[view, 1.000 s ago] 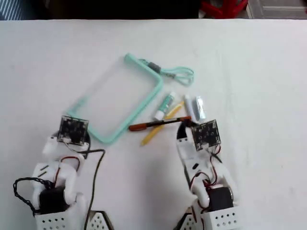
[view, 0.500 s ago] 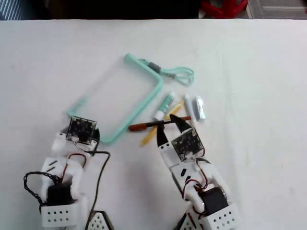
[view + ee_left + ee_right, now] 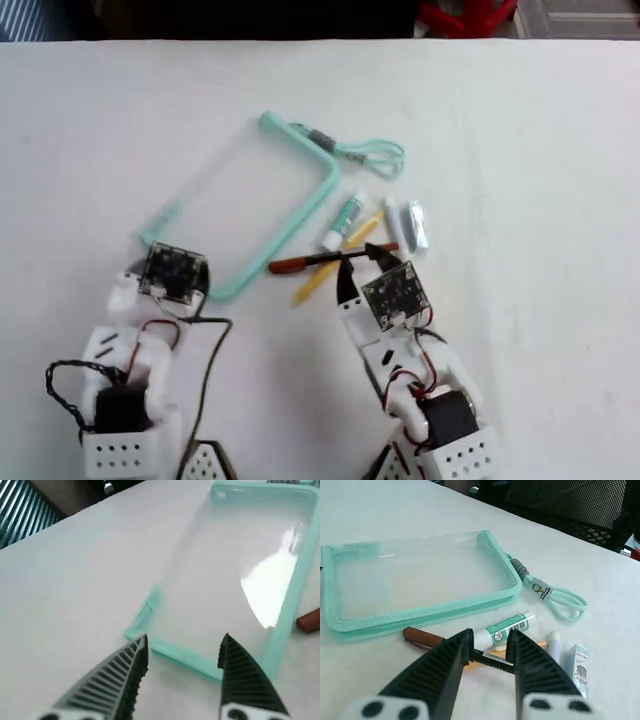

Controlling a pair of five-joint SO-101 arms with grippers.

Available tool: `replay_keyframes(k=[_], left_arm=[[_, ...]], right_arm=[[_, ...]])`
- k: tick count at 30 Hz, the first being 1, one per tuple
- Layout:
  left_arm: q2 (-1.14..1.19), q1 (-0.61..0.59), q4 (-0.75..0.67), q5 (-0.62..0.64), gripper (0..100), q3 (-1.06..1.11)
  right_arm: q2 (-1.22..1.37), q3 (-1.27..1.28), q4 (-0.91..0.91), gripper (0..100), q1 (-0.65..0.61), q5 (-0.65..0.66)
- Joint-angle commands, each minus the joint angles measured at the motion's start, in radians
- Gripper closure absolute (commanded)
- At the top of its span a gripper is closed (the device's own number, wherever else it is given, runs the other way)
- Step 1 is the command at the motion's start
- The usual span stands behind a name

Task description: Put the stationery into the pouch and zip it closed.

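Nearest: right jaws, set to a narrow gap over the brown pen (image 3: 305, 263), both tips spaced along the dark barrel, not yet pinching by the look of it. Alongside, left jaws spread wide, holding nothing, hovering just short of the near corner of the pouch (image 3: 300, 218).

Step in hand, most likely: picking up the pen. To do it well:
- Come down close to the surface (image 3: 540, 150).
- Centre on the barrel and close squarely across it.
- Avoid catching the yellow pencil (image 3: 312, 284) lying crossed with it.
- Lift level rather than by one end.
- Meanwhile pin the mint rim with the left jaws to stop the pouch sliding.
- Zip state: cannot tell, so worth checking before carrying anything over.

Just beyond the pen: glue stick (image 3: 342, 222), white stick (image 3: 391, 217) and small tube (image 3: 417, 226), close together, all outside the pouch. Farther still: the pouch itself, flat and seemingly empty, wrist strap (image 3: 375, 153) trailing off the far corner.
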Motion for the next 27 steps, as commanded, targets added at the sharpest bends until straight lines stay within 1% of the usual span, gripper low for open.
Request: replay_keyframes(k=[1,2,5,7,8,10,12,16,19,22,27], left_arm=[[-0.005,0.064,-0.044,0.021,76,-0.061],[-0.005,0.073,-0.066,0.021,76,-0.064],[-0.005,0.074,-0.204,0.021,76,-0.068],[0.001,0.081,-0.229,-0.017,76,-0.110],[0.001,0.090,-0.196,-0.058,76,-0.144],[0.005,0.130,-0.074,-0.129,76,-0.227],[0.033,0.165,0.025,-0.137,76,-0.305],[0.170,0.185,0.063,-0.137,76,-0.433],[0.328,0.183,0.078,-0.120,76,-0.546],[0.533,0.183,0.132,-0.087,76,-0.695],[0.920,0.183,0.302,-0.094,76,-1.022]], right_arm=[[-0.005,0.009,0.002,88.2,0.012,0.009],[-0.005,0.009,0.002,88.2,0.012,0.009],[-0.005,0.009,0.002,88.2,0.031,0.011],[-0.005,0.009,0.001,88.2,0.056,0.011],[-0.005,0.009,0.001,88.2,0.064,0.011],[-0.005,0.009,-0.012,88.2,0.076,0.011],[-0.005,0.009,-0.012,88.2,0.082,0.011],[-0.005,0.009,-0.012,88.2,0.076,0.011],[-0.005,0.009,-0.010,88.2,0.076,0.011],[-0.005,0.009,-0.008,88.2,0.077,0.011],[-0.005,0.009,-0.008,88.2,0.076,0.011]])
